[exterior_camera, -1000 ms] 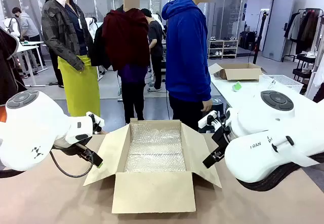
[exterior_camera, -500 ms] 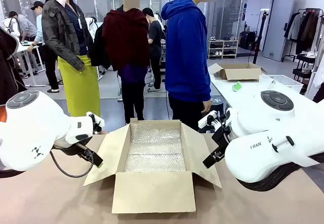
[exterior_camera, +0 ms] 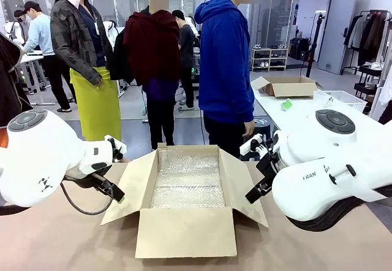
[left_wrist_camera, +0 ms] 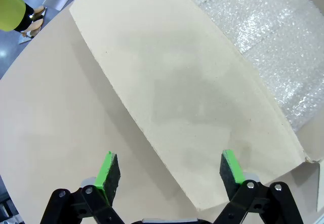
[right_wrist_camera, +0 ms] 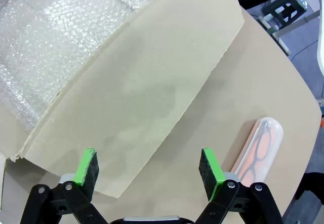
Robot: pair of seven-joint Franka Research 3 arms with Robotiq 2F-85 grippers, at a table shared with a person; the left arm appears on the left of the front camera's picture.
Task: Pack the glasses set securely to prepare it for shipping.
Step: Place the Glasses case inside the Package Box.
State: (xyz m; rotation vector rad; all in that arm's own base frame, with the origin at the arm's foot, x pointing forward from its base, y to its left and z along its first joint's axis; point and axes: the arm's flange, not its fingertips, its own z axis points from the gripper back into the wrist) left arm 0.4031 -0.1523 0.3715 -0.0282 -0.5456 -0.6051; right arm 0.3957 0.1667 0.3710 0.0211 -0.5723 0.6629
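Left gripper (left_wrist_camera: pixel 168 172) hangs released and empty, its green pads (left_wrist_camera: pixel 108 169) spread wide above the outer edge of the left flap (left_wrist_camera: pixel 192 97) of an open cardboard box (exterior_camera: pixel 185 233) on the brown worktop (exterior_camera: pixel 55 240). Right gripper (right_wrist_camera: pixel 148 167) is likewise released and empty, spread above the edge of the right flap (right_wrist_camera: pixel 136 82). Bubble wrap (exterior_camera: pixel 187 179) lines the box floor. 1 pale pink glasses case (right_wrist_camera: pixel 260 147), a grey frame outline showing through its translucent lid, lies flat on the worktop outside the box, just beside the right gripper's finger and apart from the flap. A person in a blue hoodie (exterior_camera: pixel 226 56) stands at the worktop's far side, behind the box, 1 hand (exterior_camera: pixel 250 127) hanging down.
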